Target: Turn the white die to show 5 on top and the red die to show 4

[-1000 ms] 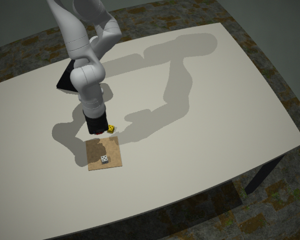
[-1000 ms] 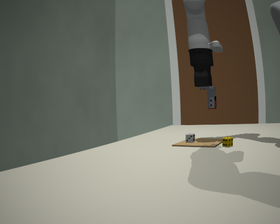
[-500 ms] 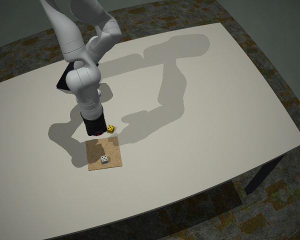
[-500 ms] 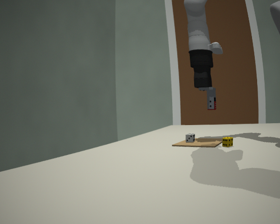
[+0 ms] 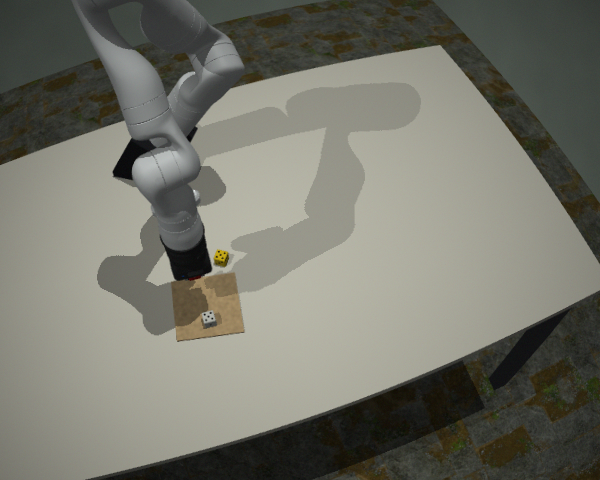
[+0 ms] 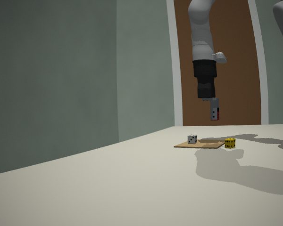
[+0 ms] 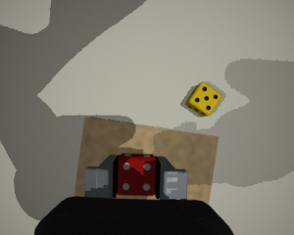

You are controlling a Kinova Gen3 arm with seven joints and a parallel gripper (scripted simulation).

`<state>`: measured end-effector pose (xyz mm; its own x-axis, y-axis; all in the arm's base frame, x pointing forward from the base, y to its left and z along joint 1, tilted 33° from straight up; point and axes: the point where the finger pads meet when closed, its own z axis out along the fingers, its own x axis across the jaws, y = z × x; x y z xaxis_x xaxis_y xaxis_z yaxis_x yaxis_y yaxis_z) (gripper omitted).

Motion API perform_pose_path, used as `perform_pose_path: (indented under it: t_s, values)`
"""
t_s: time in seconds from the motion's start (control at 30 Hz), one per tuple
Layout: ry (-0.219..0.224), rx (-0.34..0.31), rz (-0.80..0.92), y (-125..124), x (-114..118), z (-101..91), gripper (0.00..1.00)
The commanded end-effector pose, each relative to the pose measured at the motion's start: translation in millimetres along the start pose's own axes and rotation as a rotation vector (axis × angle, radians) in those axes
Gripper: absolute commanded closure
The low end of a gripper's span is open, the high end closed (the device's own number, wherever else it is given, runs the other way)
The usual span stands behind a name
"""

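My gripper (image 6: 214, 116) (image 7: 136, 170) is shut on the red die (image 5: 194, 277) (image 7: 136, 175) and holds it well above the table. The red die's face turned to the wrist camera shows 4. In the top view it appears near the mat's edge on the arm's side. The white die (image 5: 208, 318) (image 6: 192, 139) lies flat on the tan mat (image 5: 186, 331) (image 6: 204, 146) (image 7: 203, 164) with 5 on top; it is hidden in the wrist view. The mat lies flat on the table.
The yellow die (image 5: 220, 257) (image 6: 229, 143) (image 7: 204, 99) lies flat on the table just off the mat, on the arm's side, with 5 on top. The arm's shadows fall across the mat and table.
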<state>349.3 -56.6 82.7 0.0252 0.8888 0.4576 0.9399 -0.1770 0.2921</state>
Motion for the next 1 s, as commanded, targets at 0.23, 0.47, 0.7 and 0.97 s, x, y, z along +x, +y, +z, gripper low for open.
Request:
perform_pose_path:
  t_s: [0.23,0.47,0.7,0.97]
  values:
    - [0.007,0.005,-0.005,0,6,49.7,0.51]
    - [0.007,0.005,-0.005,0,6,62.7,0.51]
    - [0.007,0.005,-0.005,0,6,66.1,0.51]
    - [0.007,0.005,-0.005,0,6,66.1,0.51]
